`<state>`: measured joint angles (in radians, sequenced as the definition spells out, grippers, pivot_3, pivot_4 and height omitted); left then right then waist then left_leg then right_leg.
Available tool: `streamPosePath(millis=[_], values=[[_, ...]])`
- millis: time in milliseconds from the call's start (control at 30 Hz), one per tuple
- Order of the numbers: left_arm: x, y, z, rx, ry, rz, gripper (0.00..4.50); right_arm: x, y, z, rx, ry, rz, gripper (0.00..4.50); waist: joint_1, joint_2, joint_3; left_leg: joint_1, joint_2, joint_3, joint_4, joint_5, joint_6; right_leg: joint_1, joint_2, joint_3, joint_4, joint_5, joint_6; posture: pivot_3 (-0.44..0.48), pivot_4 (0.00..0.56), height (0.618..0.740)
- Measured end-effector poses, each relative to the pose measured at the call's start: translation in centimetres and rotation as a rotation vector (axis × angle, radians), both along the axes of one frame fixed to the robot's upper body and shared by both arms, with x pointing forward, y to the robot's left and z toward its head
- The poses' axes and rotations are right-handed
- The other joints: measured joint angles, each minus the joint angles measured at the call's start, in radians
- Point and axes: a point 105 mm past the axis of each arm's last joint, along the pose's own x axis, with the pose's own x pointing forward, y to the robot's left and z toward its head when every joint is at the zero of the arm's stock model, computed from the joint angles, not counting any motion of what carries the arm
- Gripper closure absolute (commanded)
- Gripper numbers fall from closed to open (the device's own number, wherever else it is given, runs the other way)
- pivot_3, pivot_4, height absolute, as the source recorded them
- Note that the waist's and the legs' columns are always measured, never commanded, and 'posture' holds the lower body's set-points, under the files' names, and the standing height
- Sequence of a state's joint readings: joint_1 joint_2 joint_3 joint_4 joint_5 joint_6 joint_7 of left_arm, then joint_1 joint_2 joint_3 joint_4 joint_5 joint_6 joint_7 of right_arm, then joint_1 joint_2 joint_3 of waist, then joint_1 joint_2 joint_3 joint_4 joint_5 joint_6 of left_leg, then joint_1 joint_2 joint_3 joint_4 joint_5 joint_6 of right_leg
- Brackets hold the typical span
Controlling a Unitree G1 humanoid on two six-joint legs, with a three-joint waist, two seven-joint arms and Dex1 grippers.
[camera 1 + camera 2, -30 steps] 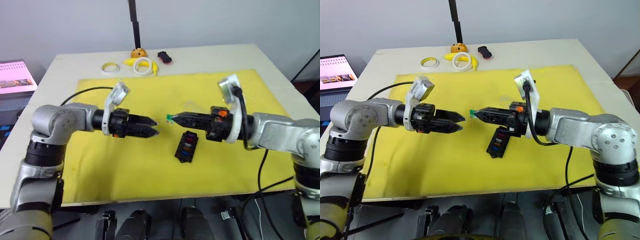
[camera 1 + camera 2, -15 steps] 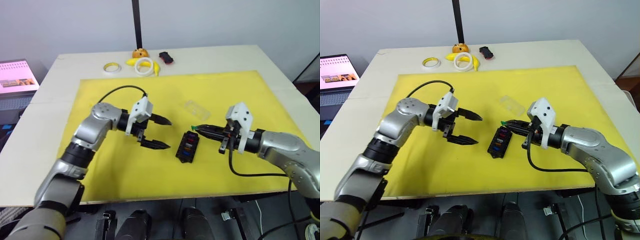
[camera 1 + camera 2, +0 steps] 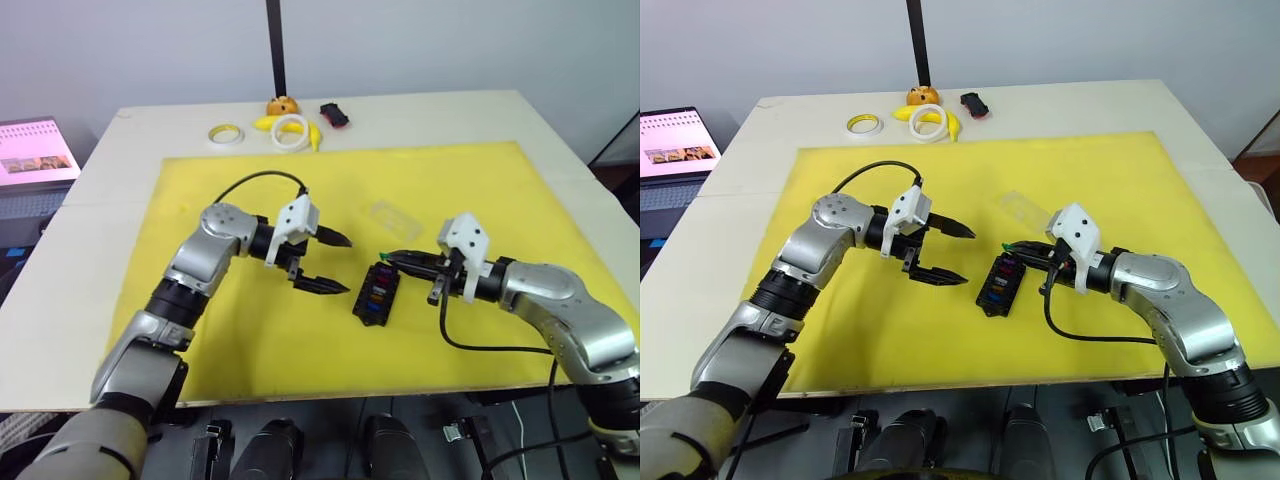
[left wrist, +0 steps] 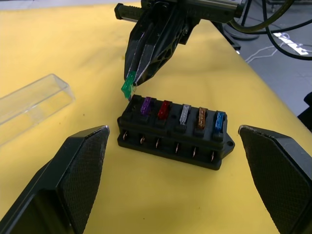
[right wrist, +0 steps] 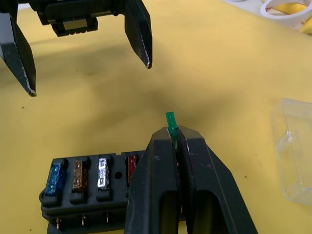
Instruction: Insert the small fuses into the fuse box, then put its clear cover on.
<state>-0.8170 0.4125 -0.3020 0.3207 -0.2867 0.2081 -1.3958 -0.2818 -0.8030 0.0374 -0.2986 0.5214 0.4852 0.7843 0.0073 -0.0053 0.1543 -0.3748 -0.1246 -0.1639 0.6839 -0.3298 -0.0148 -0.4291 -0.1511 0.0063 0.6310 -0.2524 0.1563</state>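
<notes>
Fuse box (image 4: 174, 130): we see it lying on the yellow mat (image 3: 250, 330), near the mat's middle, between our two grippers.
Seated fuses: we count five in one row in the left wrist view — purple fuse (image 4: 146, 105), red fuse (image 4: 164, 109), grey fuse (image 4: 185, 113), orange fuse (image 4: 202, 117), blue fuse (image 4: 220, 121).
Green fuse (image 4: 128, 87): we hold it pinched in the right gripper (image 4: 138, 78), whose fingers are pressed together on it; it hangs just above the box's end, beside the purple one, not yet in a slot.
Left gripper (image 3: 328, 263): our fingers are spread wide and hold nothing, hovering near the box on its left side.
Clear cover (image 3: 393, 215): it lies on the mat apart from the box, toward the far side, not yet fitted.
Progress: we judge five of six fuses are in; the green one has still to be pushed home, and then the cover goes on.
Left wrist view: it gives us the row of seated fuses and how close the green tip is to the box's end.
Right wrist view: it shows the green fuse (image 5: 171, 123) sticking out from the closed fingers, but those fingers hide the box's near end.
Head views: they show the worktop (image 3: 560, 170), with tape rings (image 3: 290, 130) and a small black-and-red object (image 3: 331, 114) at its far edge.
</notes>
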Motion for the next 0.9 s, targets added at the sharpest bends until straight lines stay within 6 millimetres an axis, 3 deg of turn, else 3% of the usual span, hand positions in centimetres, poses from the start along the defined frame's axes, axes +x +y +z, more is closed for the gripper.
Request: streamPosePath(millis=[567, 900], values=[[-0.3, -0.3, -0.6, 0.001, 0.005, 0.004, 0.02, 0.2, -0.3, -1.4, -0.025, 0.03, 0.006, 4.5, -0.001, 0.0, 0.0, 0.0, 0.0, 0.0, 0.0, 0.0, 0.0, 0.0, 0.0, 0.0, 0.0, 0.0, 0.0, 0.0, 0.15, 0.74], [-0.3, -0.3, -0.5, 0.001, 0.005, 0.004, 0.02, 0.4, -0.5, -0.6, -0.011, 0.018, 0.022, 4.5, -0.001, 0.0, 0.0, 0.0, 0.0, 0.0, 0.0, 0.0, 0.0, 0.0, 0.0, 0.0, 0.0, 0.0, 0.0, 0.0, 0.15, 0.74]])
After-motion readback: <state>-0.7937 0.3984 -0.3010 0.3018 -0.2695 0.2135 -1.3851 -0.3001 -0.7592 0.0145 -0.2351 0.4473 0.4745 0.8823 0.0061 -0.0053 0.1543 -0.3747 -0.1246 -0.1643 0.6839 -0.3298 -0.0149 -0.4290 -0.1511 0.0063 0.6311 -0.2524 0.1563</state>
